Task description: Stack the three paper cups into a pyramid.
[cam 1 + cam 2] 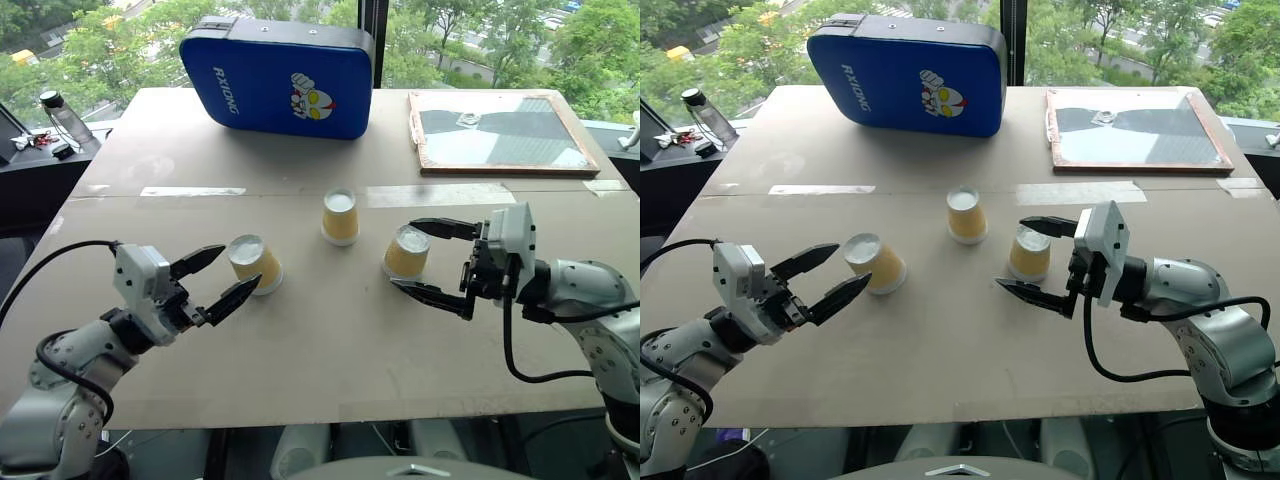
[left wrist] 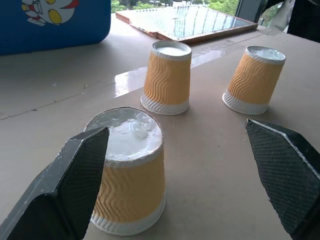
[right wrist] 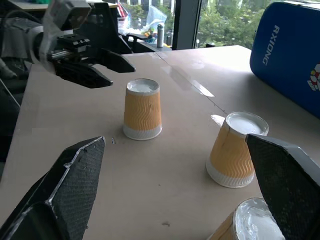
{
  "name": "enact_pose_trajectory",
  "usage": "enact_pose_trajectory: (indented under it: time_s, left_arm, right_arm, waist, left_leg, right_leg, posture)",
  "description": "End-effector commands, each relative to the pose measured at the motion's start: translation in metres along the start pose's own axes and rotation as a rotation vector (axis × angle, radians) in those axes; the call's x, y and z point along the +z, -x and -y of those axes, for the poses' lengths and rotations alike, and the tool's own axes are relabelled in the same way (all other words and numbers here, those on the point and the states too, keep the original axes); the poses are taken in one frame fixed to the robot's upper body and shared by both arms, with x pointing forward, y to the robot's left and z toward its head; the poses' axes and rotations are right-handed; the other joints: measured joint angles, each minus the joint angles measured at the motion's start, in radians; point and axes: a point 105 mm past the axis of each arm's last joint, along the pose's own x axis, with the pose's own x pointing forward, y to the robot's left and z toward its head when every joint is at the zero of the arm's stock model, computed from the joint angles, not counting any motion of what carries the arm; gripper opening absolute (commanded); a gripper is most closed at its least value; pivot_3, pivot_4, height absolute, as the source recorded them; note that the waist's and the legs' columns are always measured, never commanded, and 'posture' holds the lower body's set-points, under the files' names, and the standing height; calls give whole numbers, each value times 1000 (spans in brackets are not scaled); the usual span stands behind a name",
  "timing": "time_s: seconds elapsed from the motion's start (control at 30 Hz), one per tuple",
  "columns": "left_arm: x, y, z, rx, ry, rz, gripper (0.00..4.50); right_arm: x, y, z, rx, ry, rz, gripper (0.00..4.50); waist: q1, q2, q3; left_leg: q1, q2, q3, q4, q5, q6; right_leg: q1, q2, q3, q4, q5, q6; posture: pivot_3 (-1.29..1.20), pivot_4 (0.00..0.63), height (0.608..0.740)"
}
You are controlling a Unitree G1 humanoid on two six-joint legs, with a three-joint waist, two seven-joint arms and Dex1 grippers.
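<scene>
Standing upside down and apart on the table [image 1: 330, 350], the three cups form a loose row: left cup [image 1: 254, 263] before the wide-open left gripper [image 1: 212, 276], middle cup [image 1: 340, 216] farther back, right cup [image 1: 406, 251] between the wide-open right gripper's [image 1: 425, 257] fingers, untouched.

I'm standing in a test lab: cardboard-topped table [image 1: 330, 360] sitting by big windows [image 1: 480, 40], a blue pad [image 1: 277, 76] propped there.

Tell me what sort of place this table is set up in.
Probably an upper-floor lab or office beside a window: a cardboard-covered table, treetops seen from above through the glass, and a side desk with a water bottle. A blue padded case and a framed board lie on the table.
</scene>
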Motion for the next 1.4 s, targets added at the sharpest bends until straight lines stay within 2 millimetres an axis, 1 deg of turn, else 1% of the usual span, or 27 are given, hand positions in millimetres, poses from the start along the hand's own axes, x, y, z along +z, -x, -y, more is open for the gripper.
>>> enact_pose_trajectory:
  time_s: [0.03,0.23,0.33,0.5,0.6,0.63,0.67,0.7,0.8,0.9,1.1,1.2,1.3,1.4]
  left_arm:
    - [1,-3,-12,20,-41,-18,4500]
    - [-16,-18,-20,-28,-52,-75,4500]
    - [-21,-24,-25,-29,-54,-78,4500]
    - [-25,-39,-25,-77,-63,-72,4500]
    - [-24,-45,-20,-132,-50,-62,3711]
    - [-21,-48,-19,-147,-43,-48,3296]
    - [-19,-49,-18,-155,-39,-38,2643]
    - [-17,-50,-16,-171,-34,-30,2559]
    - [-10,-60,-3,-273,-20,-8,2551]
    - [-6,-74,10,-343,-15,11,2551]
    - [0,-117,46,-480,-6,51,2551]
    - [-1,-132,61,-529,-27,58,2551]
    - [-3,-145,72,-559,-45,57,2551]
    - [-4,-154,76,-566,-59,55,2551]
  right_arm:
    - [16,12,-9,29,94,48,4459]
    - [11,20,-17,4,89,16,4459]
    - [10,25,-19,-25,99,9,4459]
    - [9,34,-26,-46,98,-3,4459]
    - [7,37,-27,-68,100,-15,4500]
    - [7,38,-27,-78,97,-17,4500]
    - [7,39,-27,-85,94,-17,4500]
    - [6,40,-28,-89,92,-20,4500]
    - [5,42,-29,-108,90,-34,4500]
    - [3,44,-29,-127,89,-47,4500]
    - [1,47,-33,-169,86,-76,4500]
    - [1,49,-36,-191,84,-85,4500]
    - [1,51,-40,-215,78,-96,4500]
    - [-1,54,-42,-232,67,-112,4500]
  waist:
    - [-2,-1,0]
    - [2,-1,0]
    - [2,-1,0]
    - [2,-2,-1]
    - [1,-2,-1]
    - [0,-2,-1]
    - [0,-2,-1]
    - [1,-2,-1]
    - [2,-2,-1]
    - [4,-2,-1]
    - [4,-3,-1]
    - [2,-3,-1]
    - [-1,-3,-1]
    - [2,-3,-1]
  left_leg:
    - [1,0,0,0,0,0]
    - [3,2,0,0,0,0]
    - [2,2,-1,0,0,0]
    - [1,1,0,0,0,0]
    - [1,1,0,0,0,0]
    - [1,1,0,0,0,0]
    - [1,1,0,0,0,0]
    - [1,1,0,0,0,0]
    - [1,1,0,0,0,0]
    - [1,1,0,1,0,0]
    - [1,0,0,2,0,0]
    - [1,0,0,2,0,0]
    - [2,0,0,2,0,0]
    - [2,0,0,2,0,0]
  right_leg:
    - [0,0,0,0,0,0]
    - [0,1,-1,2,0,0]
    - [0,0,-1,1,0,0]
    - [0,-1,0,1,0,0]
    - [1,-1,0,1,0,0]
    - [0,-1,0,1,0,0]
    - [0,-1,0,1,0,0]
    - [0,-1,0,1,0,0]
    - [0,-1,0,1,0,0]
    - [1,-1,0,1,0,0]
    - [1,2,0,1,1,1]
    - [1,3,0,2,1,1]
    - [1,4,1,2,1,1]
    - [1,5,1,2,1,1]
  posture:
    - [0,150,740]
    - [0,150,740]
    - [0,150,740]
    - [0,150,740]
    - [0,150,740]
    - [0,150,740]
    - [0,150,740]
    - [0,150,740]
    - [0,150,740]
    - [0,150,740]
    - [0,150,740]
    - [0,150,740]
    - [0,150,740]
    - [0,150,740]
